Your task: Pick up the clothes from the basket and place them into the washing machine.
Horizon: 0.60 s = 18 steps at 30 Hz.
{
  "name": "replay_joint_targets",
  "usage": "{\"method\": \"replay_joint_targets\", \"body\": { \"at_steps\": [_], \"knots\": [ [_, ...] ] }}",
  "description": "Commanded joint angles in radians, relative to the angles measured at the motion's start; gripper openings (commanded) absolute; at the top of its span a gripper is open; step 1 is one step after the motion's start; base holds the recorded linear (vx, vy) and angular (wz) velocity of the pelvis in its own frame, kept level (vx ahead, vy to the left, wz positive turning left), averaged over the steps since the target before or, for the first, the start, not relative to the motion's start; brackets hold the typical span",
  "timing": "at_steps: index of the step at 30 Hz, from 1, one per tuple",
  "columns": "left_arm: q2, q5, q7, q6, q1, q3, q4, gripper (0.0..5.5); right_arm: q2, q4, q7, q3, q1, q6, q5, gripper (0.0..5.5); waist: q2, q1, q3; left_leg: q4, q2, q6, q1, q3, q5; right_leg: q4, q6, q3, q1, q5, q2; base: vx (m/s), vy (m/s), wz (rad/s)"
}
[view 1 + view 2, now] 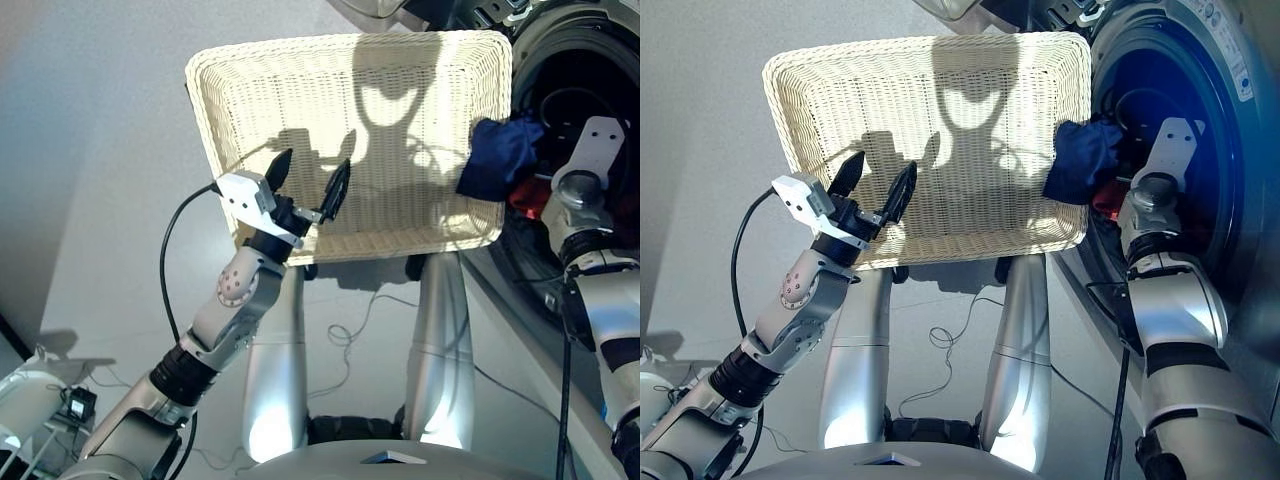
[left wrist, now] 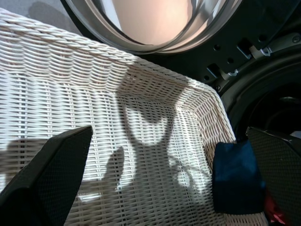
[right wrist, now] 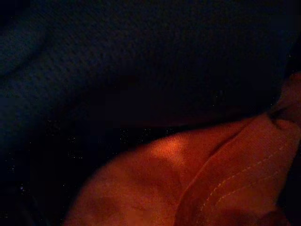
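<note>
My left gripper (image 1: 310, 178) hangs over the near part of the basket (image 1: 300, 70), and its two black fingers (image 1: 277, 165) are spread wide with nothing between them. I see no clothes lying in the basket; its woven floor shows only shadows. From my left wrist camera I look across the basket floor to its far corner, and the round door glass (image 2: 155, 19) of the washing machine (image 1: 1230, 60) sits just past the basket's far rim. At the basket's right rim, the side next to the washing machine, the navy blue garment (image 1: 500, 155) is bunched up. It hangs over that rim and reaches into the round opening of the machine. Just past the basket's right rim, a bit of the coral-red garment (image 1: 525, 197) peeks out under the blue one, at the lip of the opening. My right arm (image 1: 1165, 290) reaches past the right side of the basket and into the dark drum (image 1: 1150, 105). Its wrist is right beside the two garments. My right wrist camera is filled by cloth, the navy blue one (image 3: 117, 56) and the coral-red one (image 3: 188, 179) pressed close together. I cannot see my right gripper's fingers, so I cannot tell if they are apart or closed
</note>
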<state>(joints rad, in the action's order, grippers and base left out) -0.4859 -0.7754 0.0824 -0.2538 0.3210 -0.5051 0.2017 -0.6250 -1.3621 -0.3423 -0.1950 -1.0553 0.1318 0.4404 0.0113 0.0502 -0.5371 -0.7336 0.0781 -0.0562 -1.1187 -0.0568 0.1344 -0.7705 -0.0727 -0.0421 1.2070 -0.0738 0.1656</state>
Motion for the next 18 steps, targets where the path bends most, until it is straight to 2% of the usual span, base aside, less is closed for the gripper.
{"method": "replay_joint_targets", "body": {
  "at_steps": [1, 5, 8, 11, 15, 18],
  "knots": [
    [0.002, 0.001, -0.009, -0.024, -0.043, 0.031, 0.151, 5.5, -0.039, 0.015, -0.008, -0.068, 0.005, 0.0, 0.029, 5.5, 0.031, -0.019, 0.017, 0.005, 0.037, -0.035, 0.008, -0.016, -0.004, 0.051, -0.046, 0.015, -0.061, -0.015, -0.002, 0.0, 0.0, 0.0],
    [0.004, 0.015, 0.009, -0.013, -0.063, 0.055, 0.15, 5.5, 0.034, 0.143, -0.028, -0.078, 0.053, 0.024, 0.039, 5.5, 0.004, -0.038, 0.017, 0.018, 0.037, -0.035, 0.013, -0.019, -0.009, 0.062, -0.045, 0.015, -0.063, -0.009, -0.007, 0.0, 0.0, 0.0],
    [-0.003, 0.013, 0.023, -0.009, -0.092, 0.082, 0.156, 5.5, 0.098, 0.364, -0.05, -0.08, 0.171, 0.059, 0.047, 5.5, -0.021, -0.061, 0.017, 0.019, 0.039, -0.035, 0.013, -0.022, -0.011, 0.067, -0.045, 0.011, -0.062, -0.005, -0.01, 0.0, 0.0, 0.0],
    [-0.006, 0.011, 0.036, -0.009, -0.109, 0.091, 0.153, 5.5, 0.148, 0.62, -0.069, -0.062, 0.353, 0.076, 0.016, 5.5, -0.041, -0.08, 0.017, 0.024, 0.04, -0.033, 0.018, -0.025, -0.012, 0.069, -0.047, 0.006, -0.065, -0.003, -0.01, 0.0, 0.0, 0.0],
    [0.002, 0.01, 0.045, -0.001, -0.099, 0.077, 0.125, 5.5, 0.195, 0.766, -0.055, -0.041, 0.525, 0.077, 0.042, 5.5, -0.047, -0.088, 0.017, 0.026, 0.04, -0.031, 0.024, -0.023, -0.014, 0.074, -0.049, 0.005, -0.072, -0.002, -0.007, 0.0, 0.0, 0.0],
    [0.011, 0.013, 0.05, 0.004, -0.085, 0.064, 0.114, 5.5, 0.222, 0.779, -0.055, -0.035, 0.575, 0.077, 0.074, 5.5, -0.046, -0.086, 0.017, 0.027, 0.041, -0.03, 0.025, -0.022, -0.014, 0.074, -0.049, 0.007, -0.073, -0.002, -0.006, 0.0, 0.0, 0.0]
  ]
}}
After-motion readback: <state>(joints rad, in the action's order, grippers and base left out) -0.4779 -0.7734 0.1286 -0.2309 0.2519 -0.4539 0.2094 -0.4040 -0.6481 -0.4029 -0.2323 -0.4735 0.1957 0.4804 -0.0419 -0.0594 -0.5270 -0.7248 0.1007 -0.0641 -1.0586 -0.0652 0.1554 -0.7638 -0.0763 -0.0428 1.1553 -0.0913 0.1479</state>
